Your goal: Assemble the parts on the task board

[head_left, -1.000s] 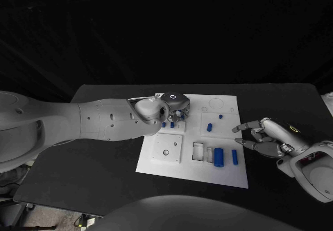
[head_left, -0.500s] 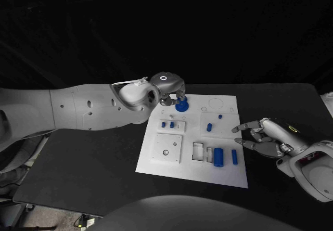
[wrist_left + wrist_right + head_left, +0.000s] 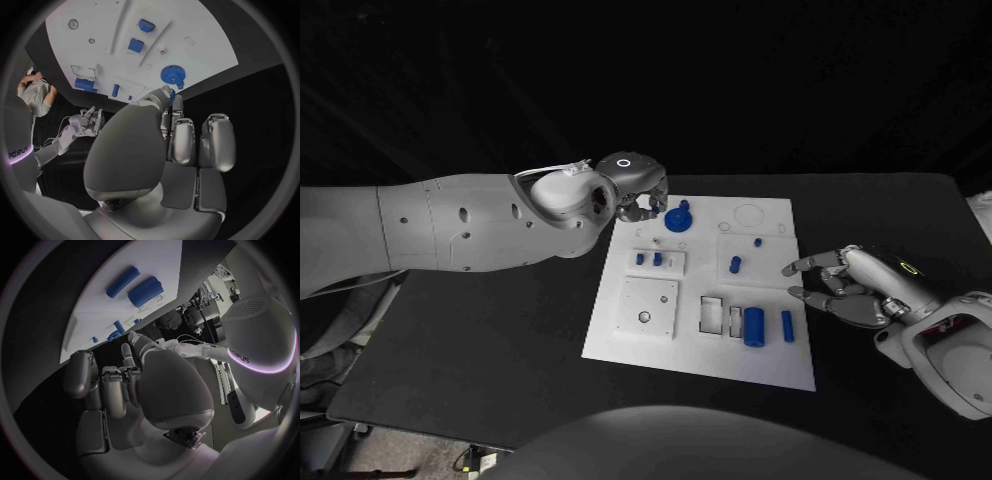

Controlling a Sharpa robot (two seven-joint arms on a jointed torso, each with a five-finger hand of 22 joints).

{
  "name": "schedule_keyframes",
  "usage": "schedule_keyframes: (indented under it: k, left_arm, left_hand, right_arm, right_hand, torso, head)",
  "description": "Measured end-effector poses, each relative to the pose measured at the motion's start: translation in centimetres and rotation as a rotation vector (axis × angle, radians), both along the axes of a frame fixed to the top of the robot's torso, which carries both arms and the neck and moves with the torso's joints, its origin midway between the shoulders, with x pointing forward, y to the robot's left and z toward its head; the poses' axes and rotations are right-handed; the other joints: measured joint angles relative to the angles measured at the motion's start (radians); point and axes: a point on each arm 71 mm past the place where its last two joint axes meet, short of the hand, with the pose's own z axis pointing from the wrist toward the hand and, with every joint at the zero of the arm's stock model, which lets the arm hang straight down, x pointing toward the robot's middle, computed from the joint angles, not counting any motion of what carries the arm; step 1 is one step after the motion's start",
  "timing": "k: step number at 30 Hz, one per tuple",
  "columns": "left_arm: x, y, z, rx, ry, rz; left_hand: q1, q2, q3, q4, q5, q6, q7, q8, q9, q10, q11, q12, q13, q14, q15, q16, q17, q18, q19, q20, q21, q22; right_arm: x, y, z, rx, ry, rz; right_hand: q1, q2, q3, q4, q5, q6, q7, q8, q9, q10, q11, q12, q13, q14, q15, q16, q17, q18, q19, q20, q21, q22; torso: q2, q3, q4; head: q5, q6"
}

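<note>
I see the round blue toothed gear (image 3: 678, 218) lying at the far left corner of the flat white task board (image 3: 733, 360), just beside my left hand (image 3: 635, 192). In the left wrist view that hand's fingertips (image 3: 167, 95) sit right at the gear's (image 3: 173, 75) edge; I cannot tell whether they touch it. I read the hand as nearly shut, most likely holding a small blue part.

My worry is the gear's seating. I cannot tell whether it is fully down on its post, and a fingertip this close could drag or tilt it if the arm moves sideways. Lifting clear first looks safer.

Nearer on the board lie two small blue pegs (image 3: 648, 259) in a white block, a short blue pin (image 3: 736, 264), and a thick blue cylinder (image 3: 756, 326) with a thinner blue rod (image 3: 789, 326) beside it. My right hand (image 3: 855, 290) rests over the black worktop (image 3: 502, 340) just right of the board, fingers curled but apart, empty.
</note>
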Motion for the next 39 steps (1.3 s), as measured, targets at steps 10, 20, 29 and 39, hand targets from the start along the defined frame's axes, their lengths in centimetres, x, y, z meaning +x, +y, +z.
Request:
schedule_keyframes:
  k: [10,20,29,39]
  left_arm:
    - [-0.1,0.1,-2.1,0.014,0.058,0.018]
    - [-0.3,0.0,-4.0,0.017,0.097,0.027]
    - [-0.4,0.0,-4.7,0.017,0.110,0.029]
    - [-0.4,-0.4,-5.1,0.015,0.114,0.027]
  left_hand:
    - [0.000,0.000,0.001,0.002,-0.008,0.000,0.000,-0.004,0.000,0.005,0.002,-0.006,-0.003,0.000,0.000,0.000,-0.003,0.000,0.000,0.000,0.000,0.000]
    - [0.000,0.000,0.007,0.002,-0.008,-0.007,-0.007,-0.010,-0.003,0.010,-0.003,-0.018,-0.006,0.000,0.000,-0.005,-0.009,0.000,0.000,0.000,-0.004,0.000]
    - [0.003,-0.005,0.010,0.004,-0.014,-0.013,-0.006,-0.014,-0.006,0.015,-0.009,-0.020,-0.007,0.000,0.000,-0.010,-0.013,0.000,0.000,0.000,-0.004,0.000]
    - [0.001,-0.006,0.015,0.004,-0.016,-0.014,-0.007,-0.020,-0.008,0.022,-0.015,-0.028,-0.008,0.000,0.000,-0.010,-0.016,0.000,0.000,0.000,-0.007,0.000]
  right_arm:
    - [0.0,0.0,0.0,-0.001,0.002,-0.001]
    - [0.0,-0.1,0.0,-0.003,0.004,-0.002]
    - [0.0,-0.1,0.0,-0.002,0.005,-0.001]
    - [-0.1,-0.1,-0.1,-0.002,0.006,-0.001]
  right_hand:
    - [0.000,0.000,0.000,0.000,0.000,0.000,0.000,0.000,0.001,0.000,0.000,0.000,0.000,0.000,0.000,0.000,0.000,0.000,0.000,0.000,0.000,0.000]
    - [0.000,0.000,0.000,0.000,0.000,0.000,0.000,0.000,0.002,0.000,0.000,0.000,0.000,0.000,0.000,0.000,0.000,0.000,-0.004,0.004,0.000,0.000]
    - [0.000,0.000,0.000,0.000,0.000,0.000,0.000,0.000,0.003,0.000,0.000,-0.004,0.000,0.000,0.000,0.000,0.000,0.000,-0.004,0.004,0.000,0.000]
    - [0.000,0.000,0.000,0.000,0.000,0.000,0.000,0.000,0.002,0.000,0.000,-0.004,0.000,0.000,0.000,0.000,0.000,0.000,-0.004,0.004,0.000,0.000]
  torso:
    - [0.001,0.0002,-0.0006]
    - [0.000,0.0001,0.0004]
    - [0.000,0.0002,0.0000]
    - [0.000,0.0002,-0.0005]
  head:
    - [-0.004,0.000]
    - [-0.004,0.000]
    - [-0.002,0.000]
    - [0.001,0.000]
